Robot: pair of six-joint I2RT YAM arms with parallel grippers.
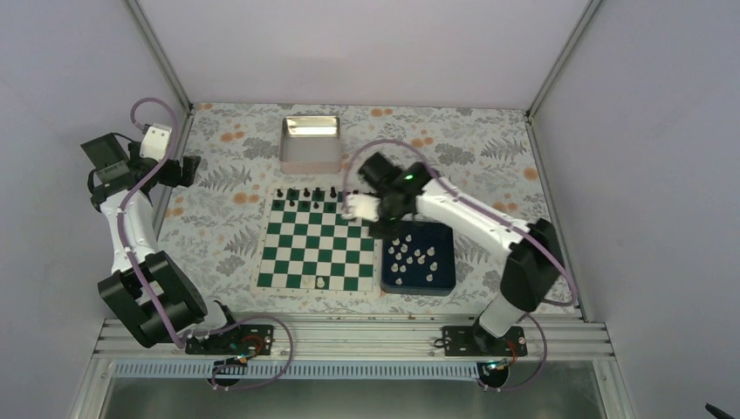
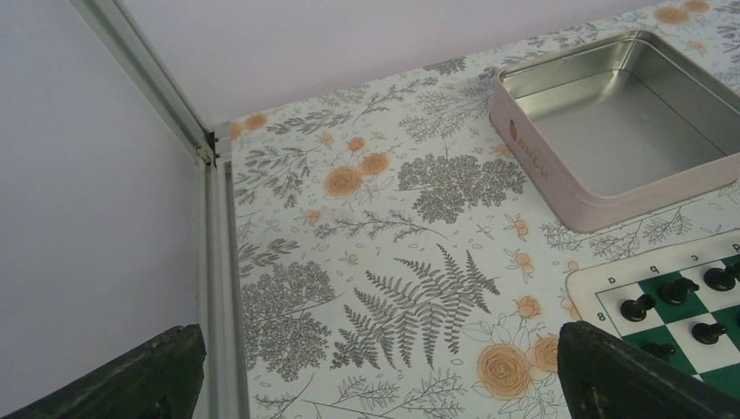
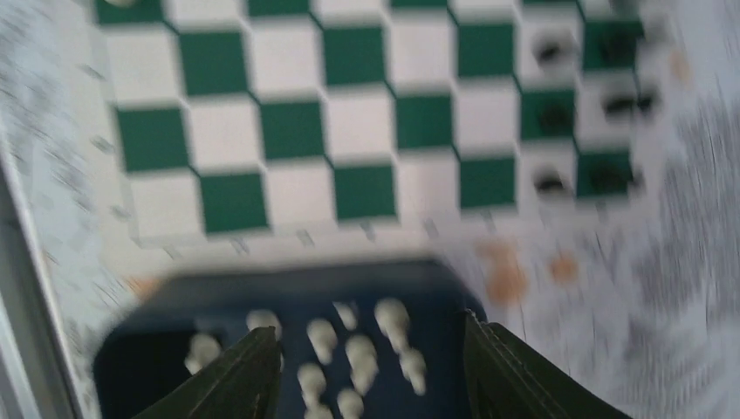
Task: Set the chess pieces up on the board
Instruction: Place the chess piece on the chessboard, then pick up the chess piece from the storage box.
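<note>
The green-and-white board lies mid-table, with two white chess pieces on its near row and small black pieces along its far edge. Several more white chess pieces lie in the dark blue tray to the board's right. My right gripper hovers over the tray's far left corner, open and empty. The blurred right wrist view shows white pieces below its spread fingers. My left gripper is open over the bare mat, far left of the board.
A shiny metal tin stands empty behind the board, also in the left wrist view. Black pieces stand at the board's far left corner. A metal frame post and the enclosure walls bound the flowered mat.
</note>
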